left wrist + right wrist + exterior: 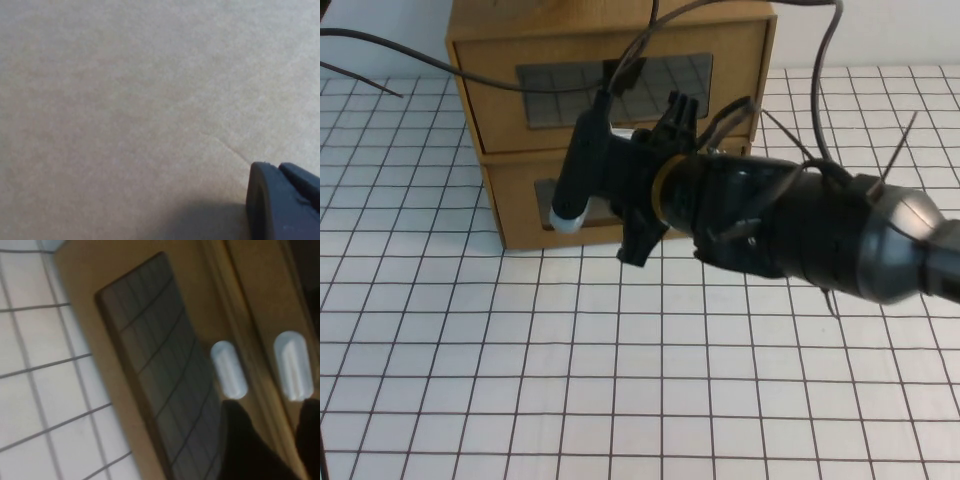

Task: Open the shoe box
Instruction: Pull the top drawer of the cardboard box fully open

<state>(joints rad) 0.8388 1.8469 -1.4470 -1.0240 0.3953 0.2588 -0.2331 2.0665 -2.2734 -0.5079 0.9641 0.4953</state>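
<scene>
Two tan cardboard shoe boxes stand stacked at the back of the table, the upper box [610, 60] on the lower box [515, 205]. Each front has a dark window [660, 85]. My right gripper [645, 180] is right in front of the boxes, covering much of the lower front. In the right wrist view its two dark fingers [240, 440] stand apart and open, with nothing between them, just short of two white oval pull tabs [228, 369] on the box fronts. My left gripper [282, 205] is pressed close to a plain cardboard surface [125, 100] and is hidden from the high view.
The table is covered with a white gridded sheet [620, 380]. The right arm [840, 235] reaches in from the right with loose cables [825, 60] over the boxes. A white wall runs behind.
</scene>
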